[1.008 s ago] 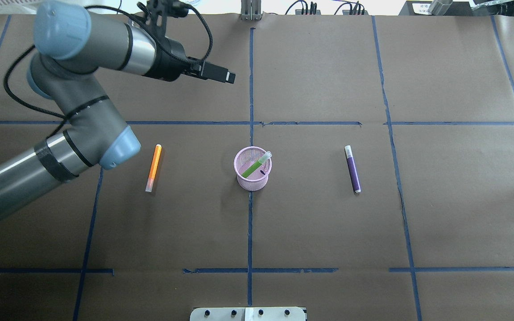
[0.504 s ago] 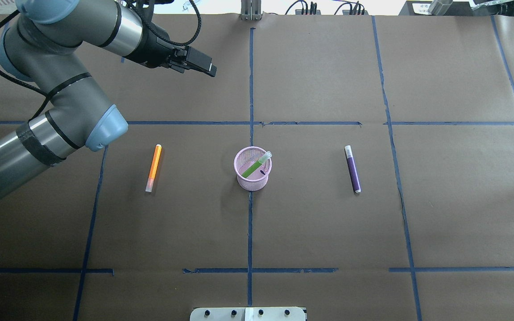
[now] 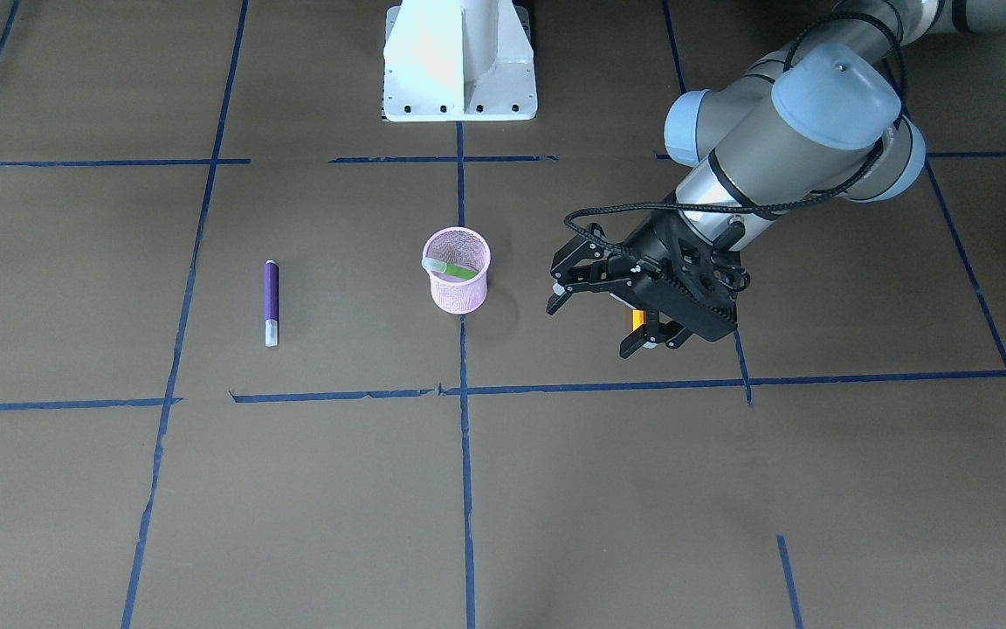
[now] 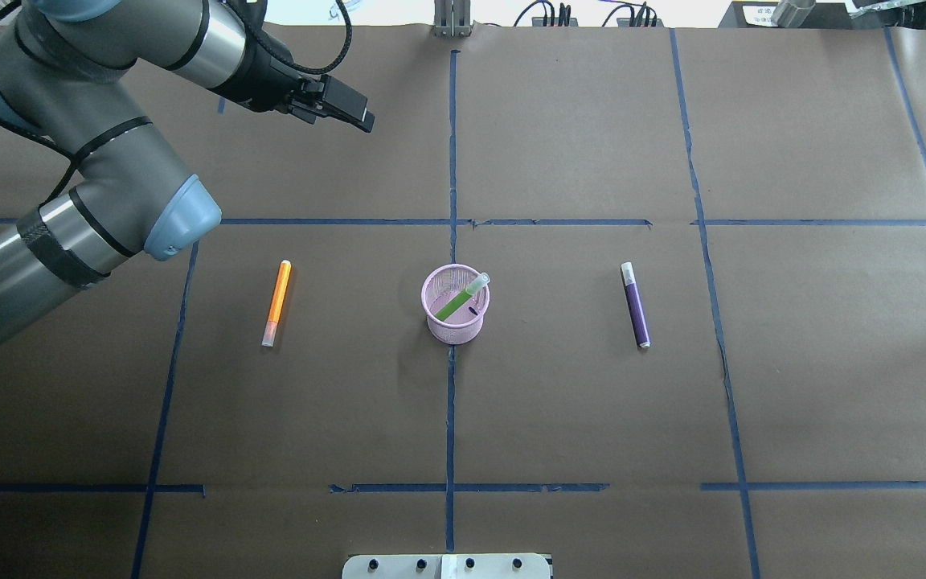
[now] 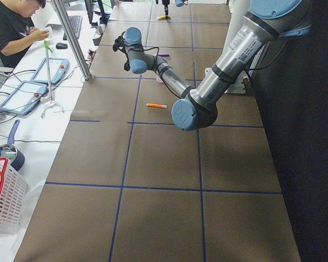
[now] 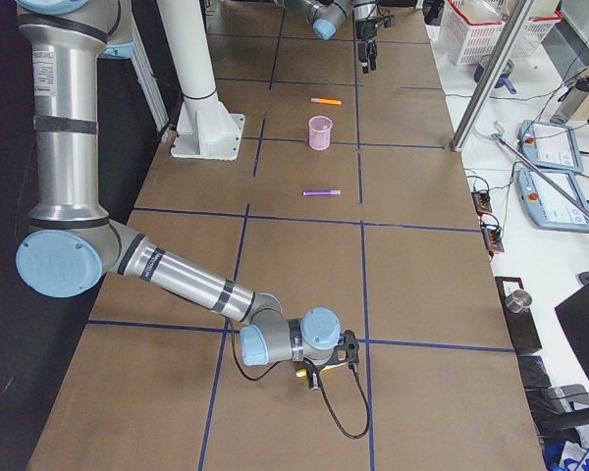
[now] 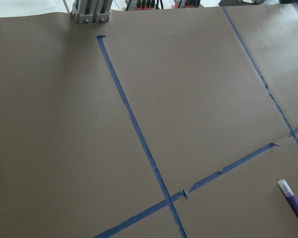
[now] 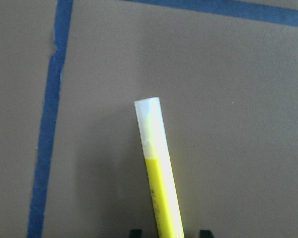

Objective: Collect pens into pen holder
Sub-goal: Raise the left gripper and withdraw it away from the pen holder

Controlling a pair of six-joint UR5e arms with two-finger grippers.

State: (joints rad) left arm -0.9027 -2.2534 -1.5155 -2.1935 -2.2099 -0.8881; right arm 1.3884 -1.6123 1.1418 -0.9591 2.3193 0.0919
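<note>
The pink mesh pen holder (image 4: 455, 330) stands mid-table with the green pen (image 4: 456, 301) leaning inside it. Left of it on the paper lies the orange pen (image 4: 276, 303), and to its right the purple pen (image 4: 635, 305). My left gripper (image 3: 592, 328) hovers open and empty beyond the orange pen (image 3: 637, 320), well above the table. In the right wrist view a yellow pen (image 8: 159, 168) runs between my right gripper's (image 8: 169, 232) tips; whether the jaws grip it I cannot tell.
Blue tape lines grid the brown paper. The white robot base (image 3: 459, 61) stands at the near edge, a metal bracket (image 4: 452, 20) at the far edge. A person (image 5: 11, 33) sits at a side desk, with a white basket (image 5: 3, 196) at its other end.
My left arm has swung left and toward the table's far edge, carrying its open gripper farther from the pen holder. The pens and the holder have not moved.
</note>
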